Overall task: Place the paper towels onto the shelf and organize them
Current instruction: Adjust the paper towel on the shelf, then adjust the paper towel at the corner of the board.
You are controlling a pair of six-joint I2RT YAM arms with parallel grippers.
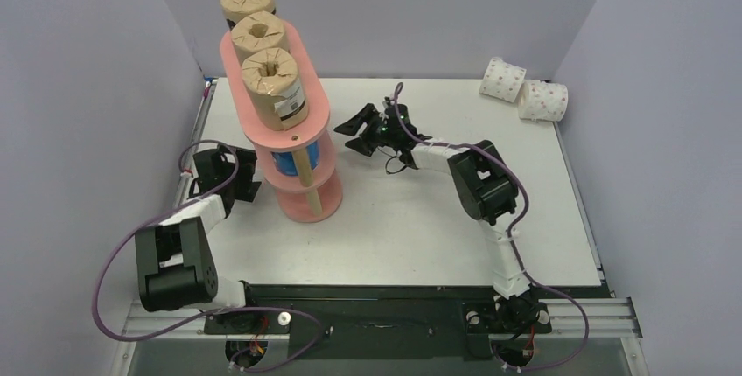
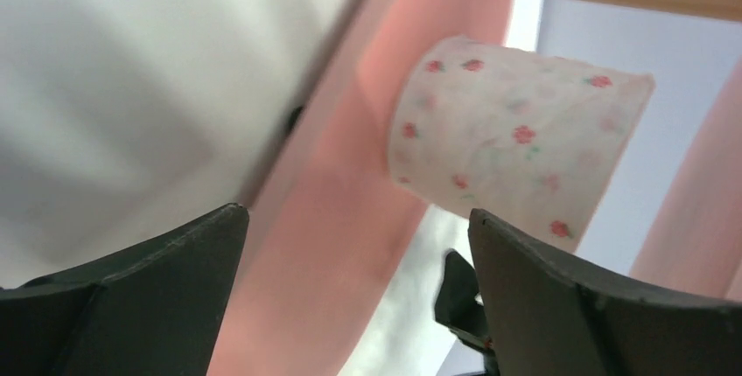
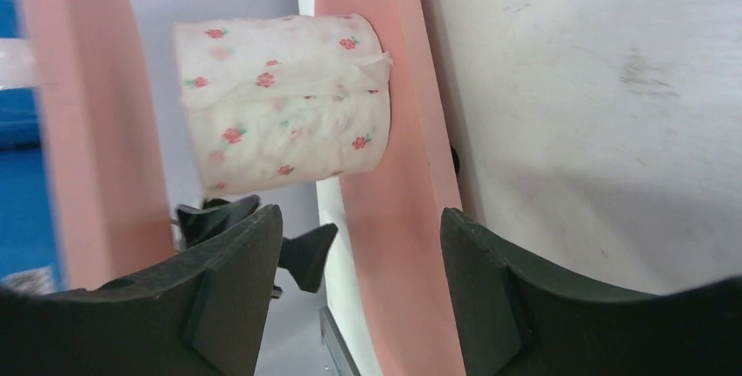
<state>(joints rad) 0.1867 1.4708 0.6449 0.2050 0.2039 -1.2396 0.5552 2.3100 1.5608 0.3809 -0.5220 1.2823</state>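
Note:
The salmon-pink shelf (image 1: pixel 311 122) stands at centre left, with three brown paper towels (image 1: pixel 274 86) in a row on its top board and a blue roll (image 1: pixel 287 164) on the middle tier. A white roll with pink dots (image 2: pixel 516 144) (image 3: pixel 284 100) stands on the lowest board (image 3: pixel 402 245), seen from both wrists. My left gripper (image 1: pixel 248 177) (image 2: pixel 359 214) is open just left of the shelf, nothing between its fingers. My right gripper (image 1: pixel 356 127) (image 3: pixel 354 219) is open on the shelf's right side, apart from that roll.
Two more white dotted rolls (image 1: pixel 503 79) (image 1: pixel 543 100) lie on the table (image 1: pixel 420 210) at the far right back corner. Grey walls close in the table on three sides. A light wooden post (image 1: pixel 304 170) fronts the shelf.

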